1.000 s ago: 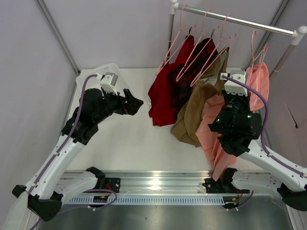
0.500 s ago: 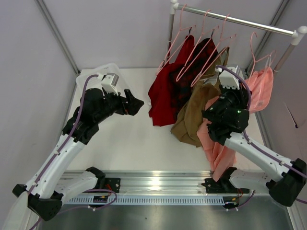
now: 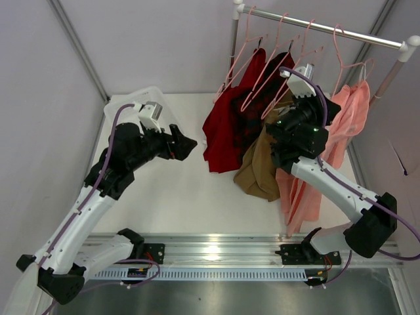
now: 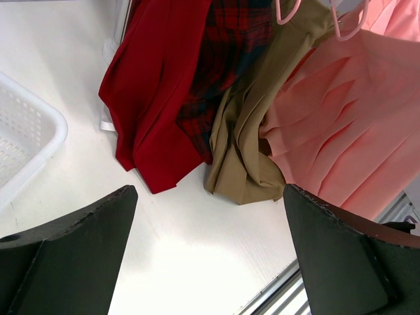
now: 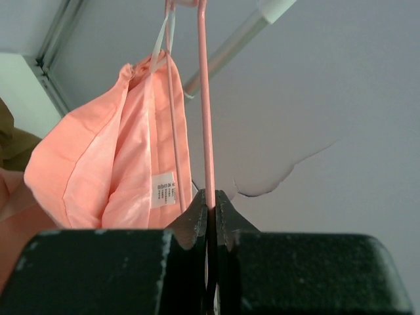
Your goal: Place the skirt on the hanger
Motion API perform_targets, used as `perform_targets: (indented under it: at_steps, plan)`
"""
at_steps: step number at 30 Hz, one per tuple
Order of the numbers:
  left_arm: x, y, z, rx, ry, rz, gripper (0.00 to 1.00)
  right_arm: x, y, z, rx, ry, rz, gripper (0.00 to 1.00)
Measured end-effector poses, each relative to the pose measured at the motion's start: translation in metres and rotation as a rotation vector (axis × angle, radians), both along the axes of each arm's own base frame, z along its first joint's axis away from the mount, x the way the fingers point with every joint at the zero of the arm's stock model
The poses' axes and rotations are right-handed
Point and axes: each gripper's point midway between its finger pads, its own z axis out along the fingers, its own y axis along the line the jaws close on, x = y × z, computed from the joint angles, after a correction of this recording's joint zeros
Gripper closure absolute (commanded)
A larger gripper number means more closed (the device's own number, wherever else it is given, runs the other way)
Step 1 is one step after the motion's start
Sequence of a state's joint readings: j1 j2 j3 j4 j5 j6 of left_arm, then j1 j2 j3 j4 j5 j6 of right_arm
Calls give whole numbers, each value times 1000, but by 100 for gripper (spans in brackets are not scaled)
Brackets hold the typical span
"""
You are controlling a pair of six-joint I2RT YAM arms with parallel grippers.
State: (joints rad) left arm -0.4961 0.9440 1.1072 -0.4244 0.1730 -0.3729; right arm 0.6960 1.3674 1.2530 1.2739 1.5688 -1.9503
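Note:
The salmon-pink skirt (image 3: 343,121) hangs from the pale-pink hanger (image 3: 339,49) at the right end of the rail, its hem trailing down to the table. My right gripper (image 3: 319,98) is raised beside it and shut on a thin rod of the hanger (image 5: 205,98). The right wrist view shows the jaws (image 5: 210,200) closed on that rod, with the skirt's waist and label (image 5: 105,170) to their left. My left gripper (image 3: 187,141) is open and empty over the table's left middle. In the left wrist view it (image 4: 210,256) faces the red, plaid and tan garments.
The silver rail (image 3: 328,27) crosses the back right. A dark red garment (image 3: 223,131), a plaid one (image 4: 230,52) and a tan-brown one (image 3: 262,164) hang from it on other pink hangers. A white basket (image 3: 121,102) sits at the back left.
My right gripper has moved back toward the rail with the hanger; the hook now stands up at the rail. The left arm has barely moved.

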Motion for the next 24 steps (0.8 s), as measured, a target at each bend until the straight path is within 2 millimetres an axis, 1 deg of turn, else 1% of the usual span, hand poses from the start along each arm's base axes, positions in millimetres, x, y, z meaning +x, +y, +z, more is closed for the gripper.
perform_targets:
  at_steps: [6,9,17,20,24]
  plan:
    - [-3,-1,3,-9,-7,-14,1,-2,-6,27,58,-71,-17,100]
    - [-4,-1,4,-13,-14,-16,1,3,-9,33,73,-92,-42,100]
    - [-5,0,9,-23,-32,-15,1,36,7,41,77,-100,-70,100]
    - [-6,1,11,-26,-35,-16,1,38,7,45,87,-113,-73,100]
    - [-6,1,11,-27,-36,-16,1,38,4,44,90,-117,-84,100]
